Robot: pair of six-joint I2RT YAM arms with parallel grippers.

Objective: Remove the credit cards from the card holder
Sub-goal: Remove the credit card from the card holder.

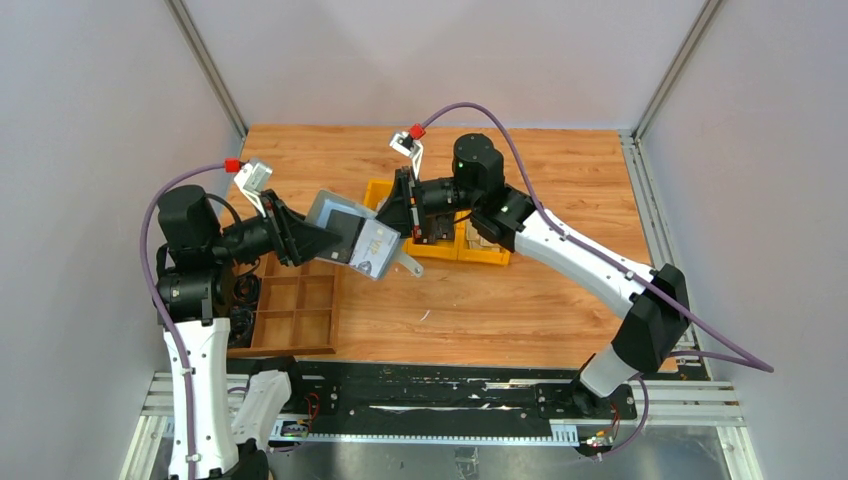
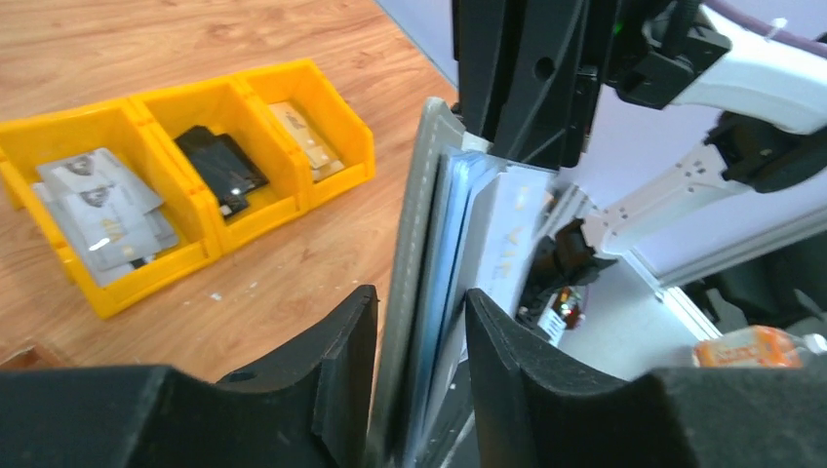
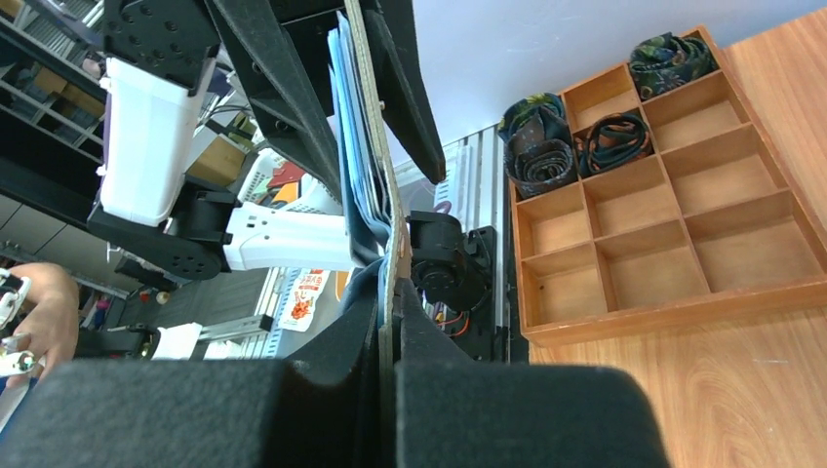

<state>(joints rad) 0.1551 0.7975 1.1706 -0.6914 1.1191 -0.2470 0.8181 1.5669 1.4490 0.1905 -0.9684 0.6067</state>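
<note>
My left gripper [image 1: 322, 241] is shut on the grey-blue card holder [image 1: 345, 228] and holds it above the table, tilted. In the left wrist view the holder [image 2: 425, 263] stands edge-on between my left gripper's [image 2: 419, 366] fingers, with a light grey marked card [image 2: 507, 244] in its pockets. My right gripper [image 1: 403, 216] meets the holder's far edge. In the right wrist view my right gripper [image 3: 387, 327] is shut on the thin tan edge [image 3: 374, 166] of the holder's cover, which lies against its blue layers [image 3: 349, 146]. The holder's tab [image 1: 408, 264] hangs down.
Yellow bins [image 1: 482, 252] stand behind the grippers; in the left wrist view they hold grey cards [image 2: 102, 210], a black block [image 2: 222, 171] and tan cards [image 2: 307, 136]. A brown wooden compartment tray [image 1: 296, 312] sits at the left, with rolled ties [image 3: 546, 146] in its cells.
</note>
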